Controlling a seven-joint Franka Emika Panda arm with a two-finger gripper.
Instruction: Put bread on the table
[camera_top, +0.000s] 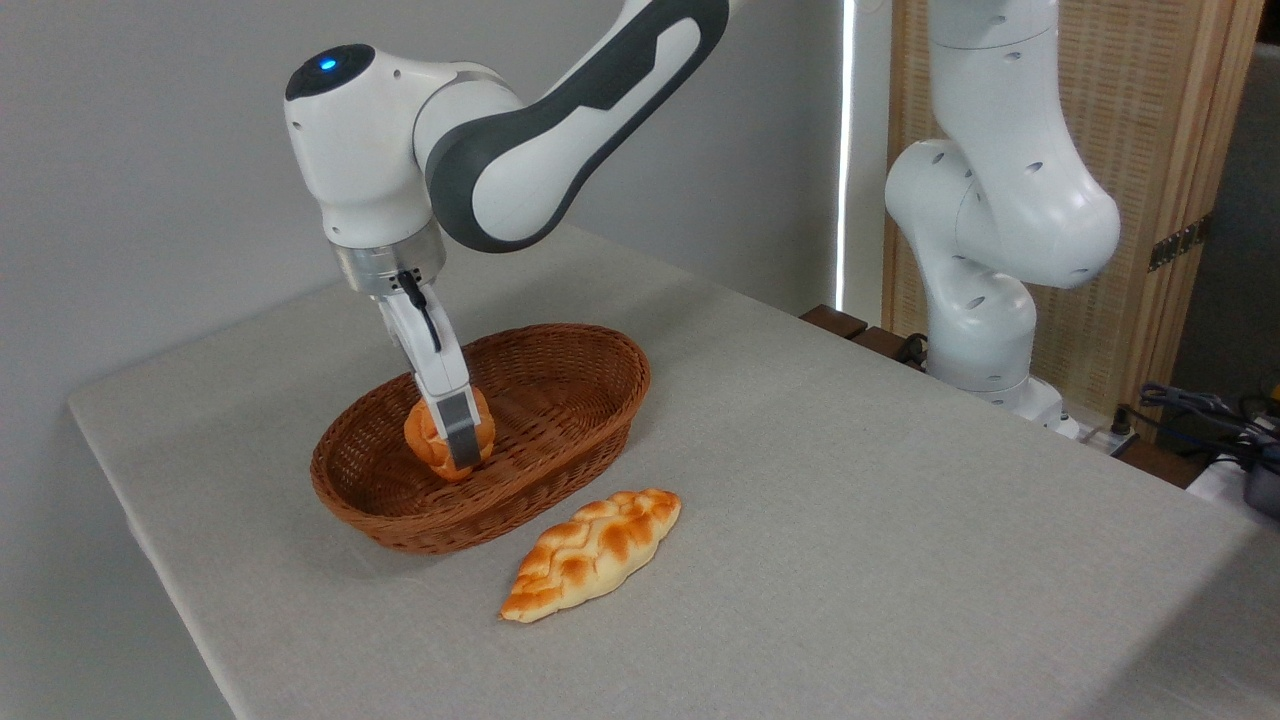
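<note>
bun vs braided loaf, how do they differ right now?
The bun is small, round and orange-brown; the loaf is long, pale golden and braided. The bun sits inside the basket; the loaf lies on the table. The gripper is at the bun; the loaf is untouched. Both are bread.

Raised front-corner view across table (850, 520)

Grey table (900, 560) with wicker basket (580, 420), braided loaf (590, 552)

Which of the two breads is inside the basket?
The small round orange bun, which sits in the wicker basket at the gripper. The long braided loaf lies outside on the table.
</note>
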